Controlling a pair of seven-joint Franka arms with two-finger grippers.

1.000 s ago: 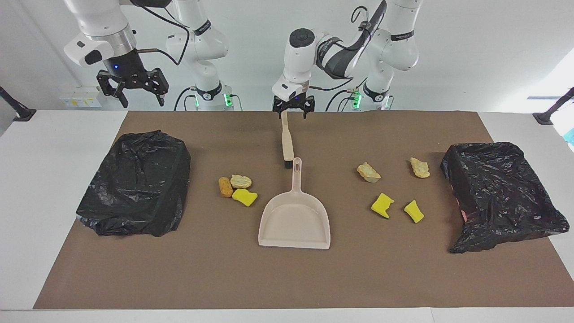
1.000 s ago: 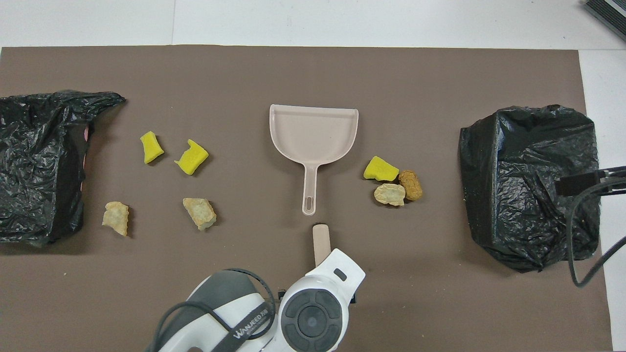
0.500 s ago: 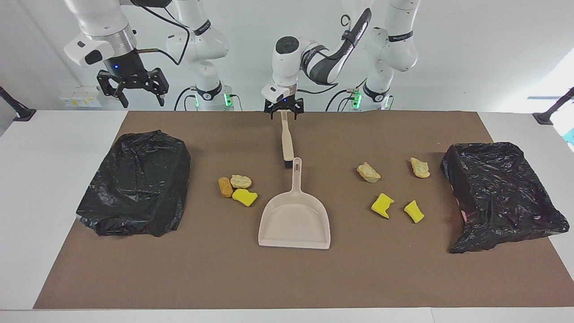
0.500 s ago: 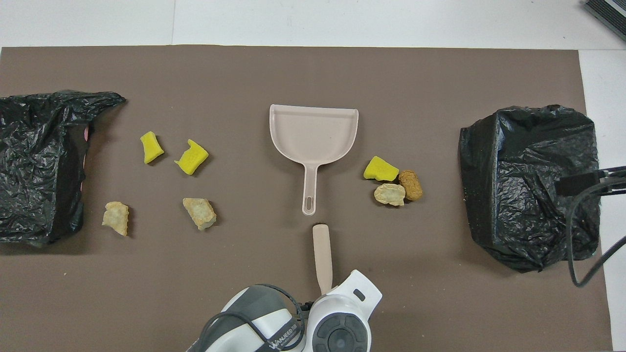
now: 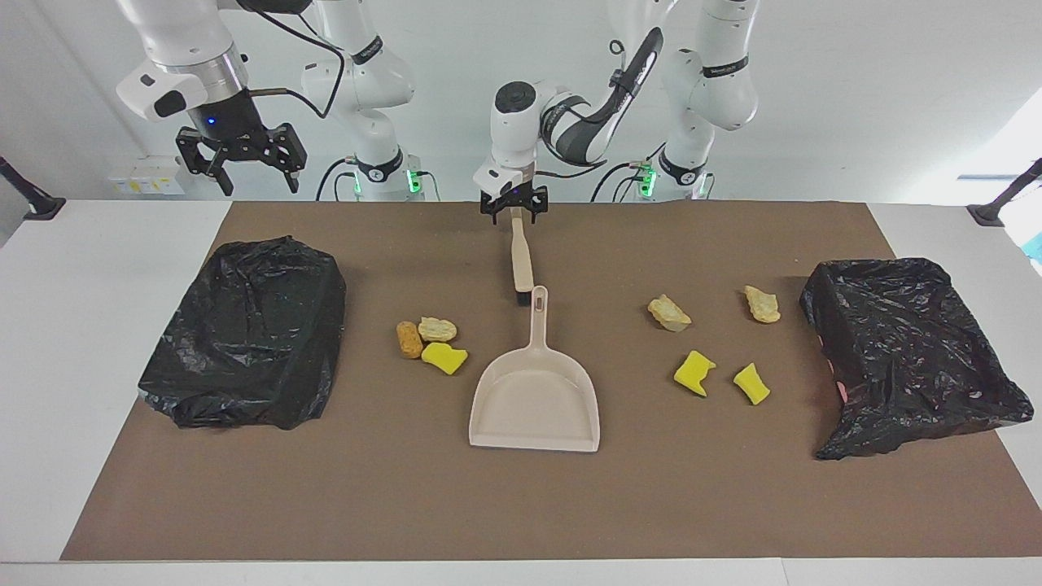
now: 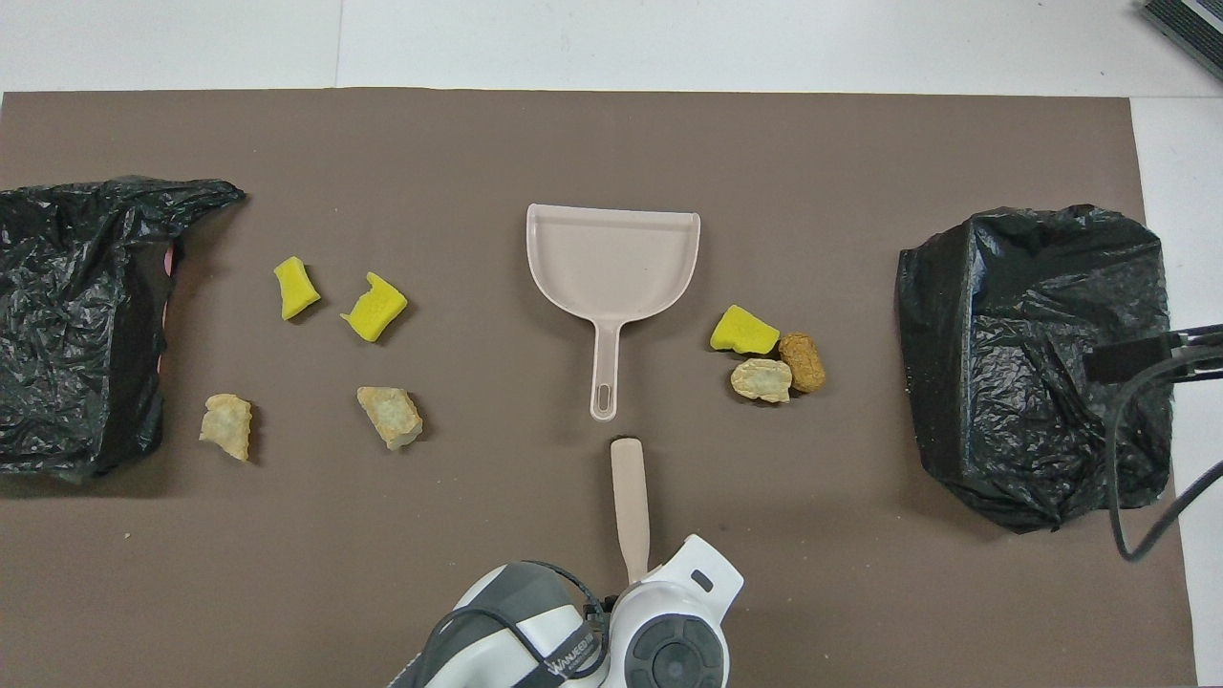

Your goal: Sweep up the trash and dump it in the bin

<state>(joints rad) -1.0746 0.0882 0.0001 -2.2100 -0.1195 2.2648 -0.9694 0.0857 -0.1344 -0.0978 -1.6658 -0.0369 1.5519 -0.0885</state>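
Hanging at the top centre of the facing view, the left gripper (image 5: 513,204) straddles the upper tip of the brush (image 5: 520,260); its fingers flank the handle, but whether they pinch it I cannot tell. The right gripper (image 5: 241,156), upper left of the frame, waits with fingers spread wide, above the table's edge. Below the brush lies the dustpan (image 5: 535,399). Three pieces of trash (image 5: 429,341) cluster left of centre, four more (image 5: 710,338) right of centre, between two black bags (image 5: 248,330) at the frame's sides.

In the overhead view, the left arm's wrist covers its gripper at the bottom centre. The brush (image 6: 630,506) points up at the dustpan (image 6: 611,263). Trash (image 6: 769,354) sits right of the pan.
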